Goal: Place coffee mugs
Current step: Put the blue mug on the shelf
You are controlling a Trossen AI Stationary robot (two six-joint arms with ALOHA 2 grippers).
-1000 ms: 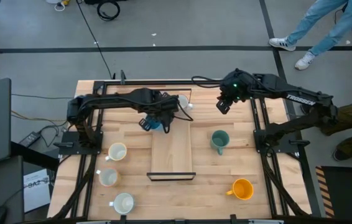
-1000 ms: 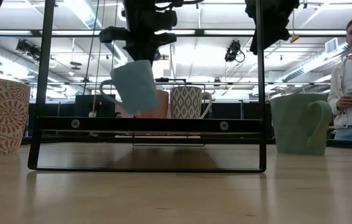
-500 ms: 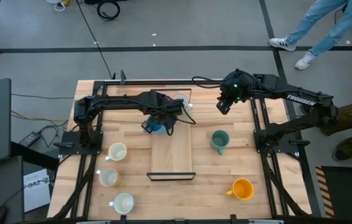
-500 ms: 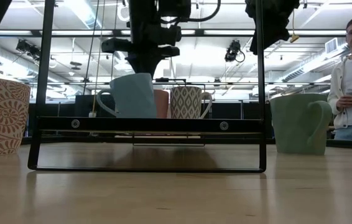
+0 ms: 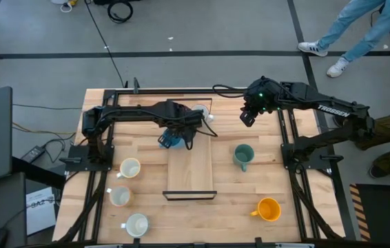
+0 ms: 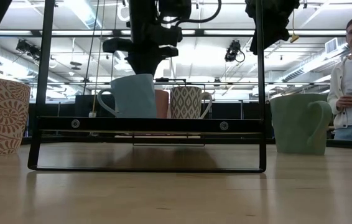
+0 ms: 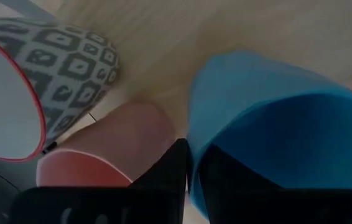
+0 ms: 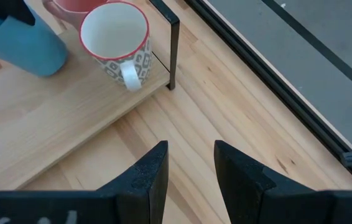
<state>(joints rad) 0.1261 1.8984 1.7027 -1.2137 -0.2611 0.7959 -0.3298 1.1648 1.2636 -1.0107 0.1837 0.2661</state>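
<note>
- Here your left gripper (image 5: 174,137) pinches the rim of the blue mug (image 5: 171,140), which stands upright on the wooden tray (image 5: 191,169), just beside the pink mug (image 7: 117,146).
- Your right gripper (image 5: 247,114) hangs above the table with its fingers spread.

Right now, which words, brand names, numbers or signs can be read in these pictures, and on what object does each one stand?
"TROSSEN": white letters on the right arm in the high view, small but just readable.
Paper sheet beside the table's left edge: it bears dark print, too small to read.
Mugs, including the patterned mug: patterns only, no words.
No other text is readable in any view.
</note>
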